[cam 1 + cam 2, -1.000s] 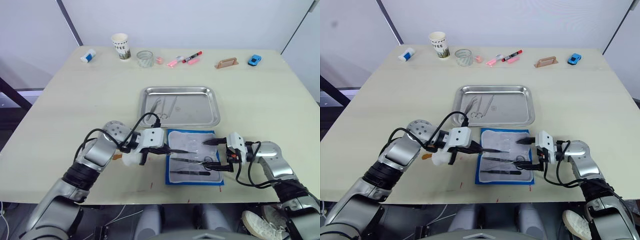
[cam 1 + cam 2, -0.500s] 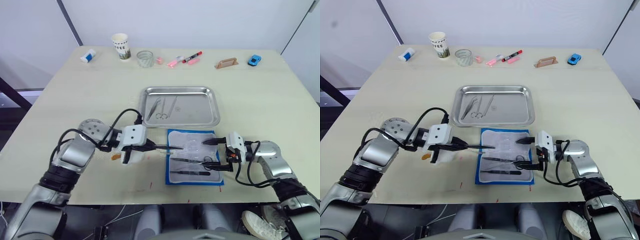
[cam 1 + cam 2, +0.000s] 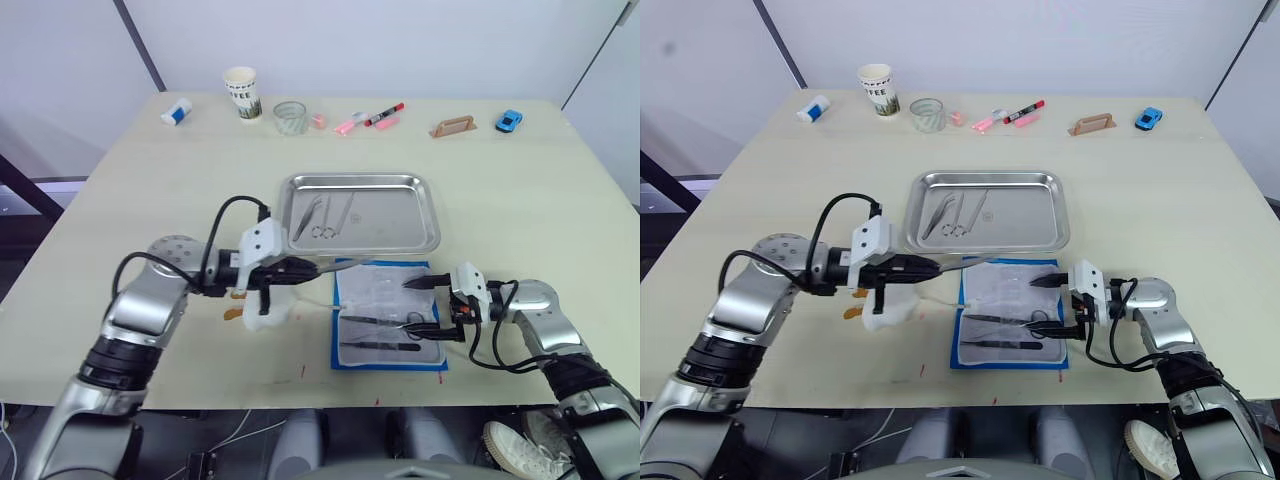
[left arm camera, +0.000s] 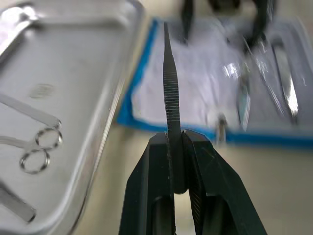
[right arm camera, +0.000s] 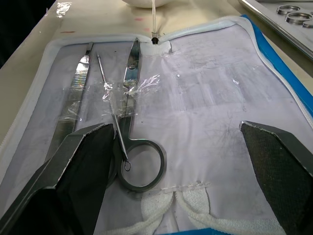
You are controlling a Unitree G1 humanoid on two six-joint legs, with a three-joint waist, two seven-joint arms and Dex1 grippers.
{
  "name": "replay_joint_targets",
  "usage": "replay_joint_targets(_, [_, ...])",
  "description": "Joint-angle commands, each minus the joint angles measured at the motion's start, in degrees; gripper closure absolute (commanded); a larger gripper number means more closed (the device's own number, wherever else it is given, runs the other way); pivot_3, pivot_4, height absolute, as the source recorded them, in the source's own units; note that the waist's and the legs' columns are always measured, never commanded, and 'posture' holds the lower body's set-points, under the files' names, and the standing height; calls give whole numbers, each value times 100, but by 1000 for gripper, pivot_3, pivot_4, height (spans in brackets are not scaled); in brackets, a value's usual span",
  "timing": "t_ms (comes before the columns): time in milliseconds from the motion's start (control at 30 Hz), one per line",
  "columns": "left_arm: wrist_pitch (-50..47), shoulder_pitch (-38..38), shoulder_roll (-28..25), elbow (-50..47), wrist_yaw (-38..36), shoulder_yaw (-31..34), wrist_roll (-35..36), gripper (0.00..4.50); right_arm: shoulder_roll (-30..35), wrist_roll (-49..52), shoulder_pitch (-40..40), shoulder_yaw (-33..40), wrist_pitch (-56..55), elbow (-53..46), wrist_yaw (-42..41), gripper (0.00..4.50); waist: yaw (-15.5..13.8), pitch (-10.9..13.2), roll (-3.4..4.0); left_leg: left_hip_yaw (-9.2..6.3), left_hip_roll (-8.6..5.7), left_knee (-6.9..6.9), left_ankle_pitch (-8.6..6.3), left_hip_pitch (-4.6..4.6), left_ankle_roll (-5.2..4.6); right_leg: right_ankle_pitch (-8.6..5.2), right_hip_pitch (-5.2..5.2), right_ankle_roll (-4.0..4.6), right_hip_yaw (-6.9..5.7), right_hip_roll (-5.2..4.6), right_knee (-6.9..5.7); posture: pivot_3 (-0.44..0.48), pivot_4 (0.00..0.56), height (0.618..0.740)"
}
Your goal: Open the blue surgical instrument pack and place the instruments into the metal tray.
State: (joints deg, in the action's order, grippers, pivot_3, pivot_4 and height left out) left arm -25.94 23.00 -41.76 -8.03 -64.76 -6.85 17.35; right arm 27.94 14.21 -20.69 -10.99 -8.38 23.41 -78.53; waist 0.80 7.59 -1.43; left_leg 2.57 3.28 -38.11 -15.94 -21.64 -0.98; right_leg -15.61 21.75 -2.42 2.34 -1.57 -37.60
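Observation:
The blue surgical instrument pack (image 3: 340, 340) lies open near the table's front edge, pale lining up. Scissors (image 5: 131, 161) and flat tweezers (image 3: 380, 346) still lie on the lining under clear film. My left gripper (image 3: 303, 268) is shut on a slim serrated tweezer (image 4: 171, 93). It holds the tweezer level just above the table, between the pack and the near rim of the metal tray (image 3: 430, 215). Scissors and tweezers (image 3: 325, 214) lie in the tray's left half. My right gripper (image 3: 428, 310) is open over the pack's right side, one finger on each side of the scissors' ring handle.
A white cloth wad (image 3: 268, 308) and a small orange scrap (image 3: 232, 314) lie under my left arm. Along the far edge stand a small white bottle (image 3: 176, 111), paper cup (image 3: 241, 92), glass (image 3: 290, 117), pink and red markers (image 3: 370, 118), a wooden handle (image 3: 453, 126) and a blue toy car (image 3: 509, 121).
My left gripper has drawn the tweezer out of the pack, first leftward, then up toward the tray's near left corner. The right gripper has stayed where it was.

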Motion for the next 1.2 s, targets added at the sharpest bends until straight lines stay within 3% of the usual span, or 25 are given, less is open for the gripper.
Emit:
replay_joint_targets(33, [-989, 314, 459, -527, 1040, 249, 170, 4435, -19, -275, 151, -245, 132, 211, 8, 0, -5, -1, -1, -1, 0, 0, 0, 0, 0, 0, 0, 0, -1, 0, 0, 0, 150, 740])
replay_joint_targets(200, [-2040, 738, 1377, -644, 2443, 296, 54, 4435, -18, -267, 164, -243, 146, 185, 5, 0, 3, -2, -5, -17, -3, -2, 0, -1, 0, 1, -2, -2, 0, 2, -1, 0, 150, 740])
replay_joint_targets(333, [-2566, 1095, 2368, -349, 4028, 371, -410, 4435, -28, -263, 121, -241, 145, 202, -10, 0, 4, -3, -8, -30, -6, -6, 0, -2, 0, 2, -3, -3, -1, 2, 1, 0, 150, 740])
replay_joint_targets(467, [-2860, 1246, 2953, -146, 4832, 441, -603, 4435, 3, -253, 95, -230, 134, 237, -49, 0, 13, -3, -7, -34, -7, -4, 0, 0, 1, 2, -3, -2, 2, 4, 0, 0, 150, 740])
replay_joint_targets(767, [-2886, 1629, 3965, 667, 5757, 400, -862, 4435, 3, -263, 105, -242, 144, 219, -57, 0, 1, -3, -8, -39, -12, -6, 1, -3, 2, 2, -4, -2, -1, -1, 1, 0, 150, 740])
replay_joint_targets(1200, [-2758, 1909, 4404, 1466, 6331, 594, -1003, 4435, 43, -251, 212, -226, 198, 87, -4, 0, 1, -2, -8, -40, -14, -4, 1, -4, 3, 2, -4, -2, -3, -1, 3, 0, 150, 740])
